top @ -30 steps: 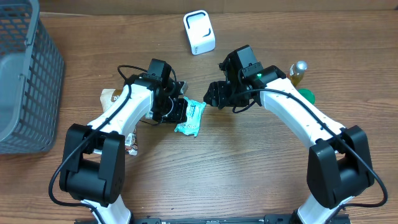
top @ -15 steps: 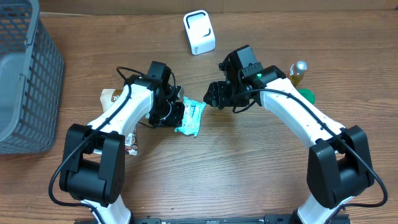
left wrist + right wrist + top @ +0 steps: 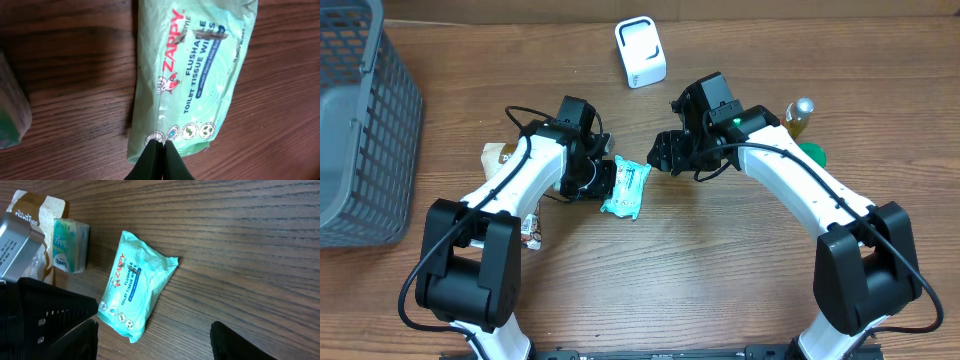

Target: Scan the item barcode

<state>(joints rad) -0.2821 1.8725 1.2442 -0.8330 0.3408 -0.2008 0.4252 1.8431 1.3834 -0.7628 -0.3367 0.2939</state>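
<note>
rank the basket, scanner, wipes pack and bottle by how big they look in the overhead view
1. basket, by far the largest, even though the frame edge cuts it off
2. scanner and wipes pack: they look about alike, so not ranked
3. bottle, smallest

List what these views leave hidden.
- Barcode: none shows on the wipes pack; its underside faces the table, all views.
- Left wrist: whether the left gripper pinches the pack's edge; its fingers cover the contact.
- Overhead: the green item is mostly under the right arm.
- Overhead: the brown packet is partly under the left arm.
</note>
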